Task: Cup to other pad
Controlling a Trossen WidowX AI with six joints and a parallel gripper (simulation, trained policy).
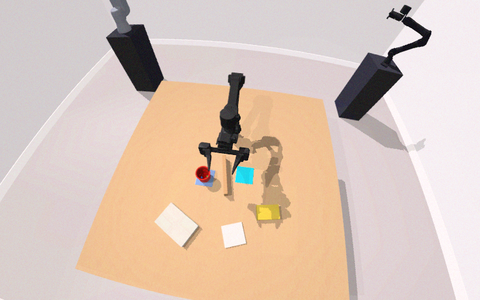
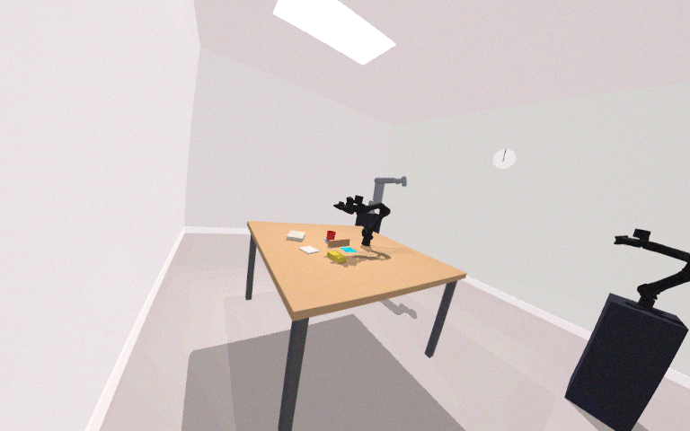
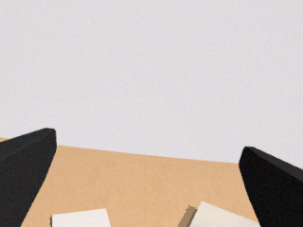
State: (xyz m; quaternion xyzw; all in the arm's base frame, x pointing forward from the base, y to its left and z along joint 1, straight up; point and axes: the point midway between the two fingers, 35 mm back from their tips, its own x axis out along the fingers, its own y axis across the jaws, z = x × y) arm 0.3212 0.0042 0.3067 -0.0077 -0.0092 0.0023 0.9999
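"Marbles (image 1: pixel 203 175) sit in the red cup (image 1: pixel 202 170) (image 2: pixel 331 235), see?"

"Yes! And where is the cup?"

"It stands upright on the blue pad (image 1: pixel 204 183), on the table (image 1: pixel 141 247) (image 2: pixel 285 284) (image 3: pixel 142 175)."

"Is the gripper (image 1: pixel 221 172) (image 2: pixel 335 206) (image 3: pixel 151 148) holding it?"

"No. Its two fingers are wide apart with nothing between them. It is up in the air, above the table."

"What about the bright cyan pad (image 1: pixel 244 175) (image 2: pixel 348 250)?"

"The cup is not on it. A long wooden bar (image 1: pixel 225 178) (image 2: pixel 339 243) lies between the two pads."

"What else can you see?"

"A yellow block (image 1: pixel 267 212) (image 2: pixel 336 256), a flat white square (image 1: pixel 233 234) (image 2: pixel 308 250) (image 3: pixel 81 218) and a thick off-white box (image 1: pixel 177 223) (image 2: pixel 296 235) (image 3: pixel 220 218). They are all on the table, apart from each other."

"Does the close-up from the wrist show the cup?"

"No, just the fingers, the wall, some table, the white square and part of the off-white box."
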